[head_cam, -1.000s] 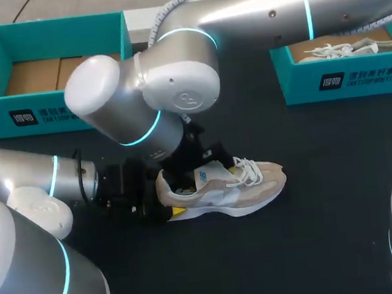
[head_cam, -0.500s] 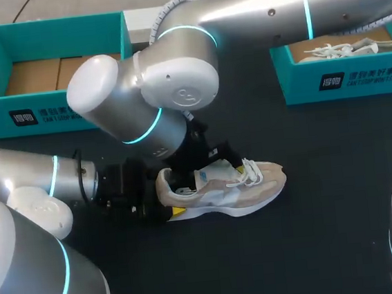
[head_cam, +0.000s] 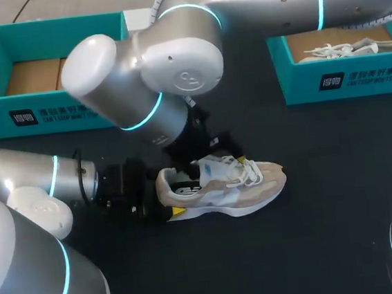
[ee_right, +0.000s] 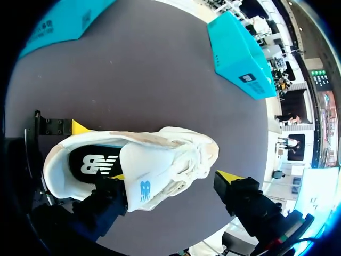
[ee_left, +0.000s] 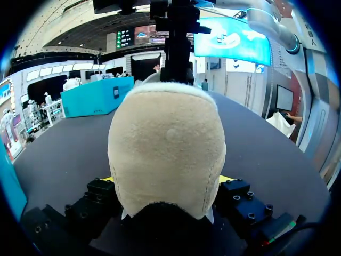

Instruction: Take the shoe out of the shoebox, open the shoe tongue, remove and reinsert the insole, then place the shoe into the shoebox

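- Looking down from the head view: the shoe stands on its sole on the black table, toe toward my right side. It is well apart from both teal boxes.
- The left gripper sits low at the shoe's heel, and one yellow tip shows just beside the sole.
- The right arm comes in from the far right corner and reaches past the middle. The right gripper hangs over the shoe's opening, at the tongue.
- The shoebox at the far left shows a bare cardboard floor. The second shoebox at the far right holds another pale shoe.
- Left wrist view: the beige heel fills the space between the fingers. Both fingers press on its sides, so the left gripper is pinching the shoe by the heel.
- Right wrist view: the fingers are spread wide. One finger is tucked under the raised tongue at the opening, and the other stands clear of the shoe, beside the laces.
- The dark insole lies inside the shoe. A yellow tip of the left gripper rests against the heel.
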